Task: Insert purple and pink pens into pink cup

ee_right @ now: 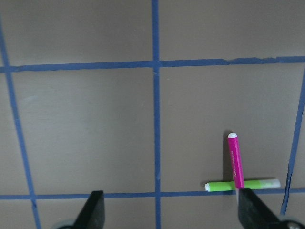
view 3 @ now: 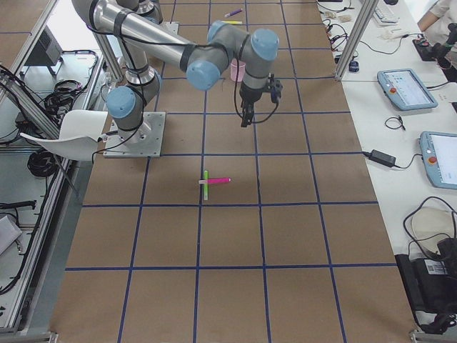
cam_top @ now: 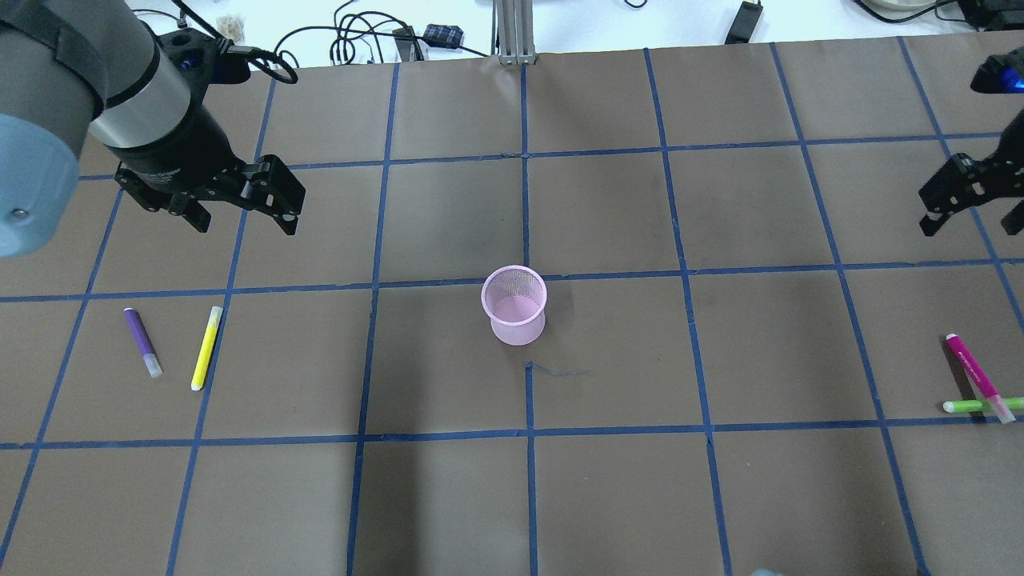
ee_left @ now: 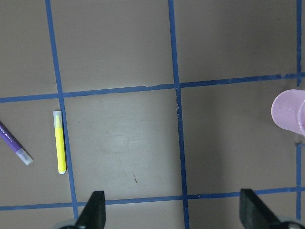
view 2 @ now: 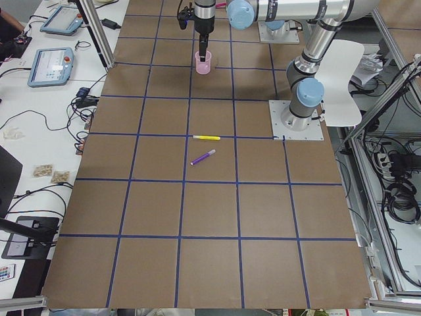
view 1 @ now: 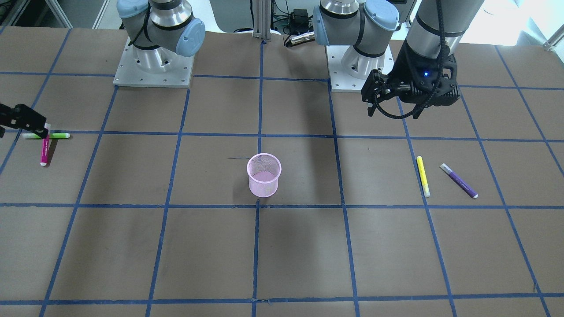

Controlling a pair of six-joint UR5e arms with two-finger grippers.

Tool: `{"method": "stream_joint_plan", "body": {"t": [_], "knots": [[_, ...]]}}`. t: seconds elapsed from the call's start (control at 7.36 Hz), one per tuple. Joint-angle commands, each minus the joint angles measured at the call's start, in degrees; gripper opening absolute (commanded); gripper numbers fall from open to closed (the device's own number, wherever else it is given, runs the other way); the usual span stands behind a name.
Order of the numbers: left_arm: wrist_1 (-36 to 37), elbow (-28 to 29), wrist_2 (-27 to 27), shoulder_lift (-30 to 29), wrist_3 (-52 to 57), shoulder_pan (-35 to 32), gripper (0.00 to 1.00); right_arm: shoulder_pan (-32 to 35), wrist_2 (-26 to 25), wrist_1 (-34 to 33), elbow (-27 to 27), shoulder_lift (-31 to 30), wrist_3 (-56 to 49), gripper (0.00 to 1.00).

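Four pens lie outside your cup (cam_top: 514, 305): purple pen (cam_top: 142, 342) and yellow pen far to its left, pink pen (cam_top: 976, 376) far right, crossing green pen (cam_top: 962, 406). Left gripper (ee_left: 174, 212), right gripper (ee_right: 171, 212): jaws apart, empty.

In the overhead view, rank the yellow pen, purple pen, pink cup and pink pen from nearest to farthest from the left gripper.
From the left gripper:
1. yellow pen, just below it
2. purple pen, further left
3. pink cup, table centre
4. pink pen, far right

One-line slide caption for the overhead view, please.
Empty pink mesh cup centred; purple pen and yellow pen lie left, pink pen crosses green pen right; left gripper, right gripper open.
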Motion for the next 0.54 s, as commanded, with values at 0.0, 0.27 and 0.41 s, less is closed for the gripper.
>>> {"method": "stream_joint_plan", "body": {"t": [0.0,0.27,0.41], "knots": [[-0.2,0.0,0.0,0.0,1.1,1.7,1.0,-7.6,-0.6,-10.9,6.9,4.6,-16.5,1.0],[-0.2,-0.1,-0.1,-0.3,1.8,4.6,1.0,-7.8,-0.7,-20.9,11.0,11.1,-17.5,1.0],[0.1,-0.1,-0.4,-0.8,5.6,7.1,1.0,-7.9,-2.1,-22.8,11.2,15.2,-19.1,1.0]]}}
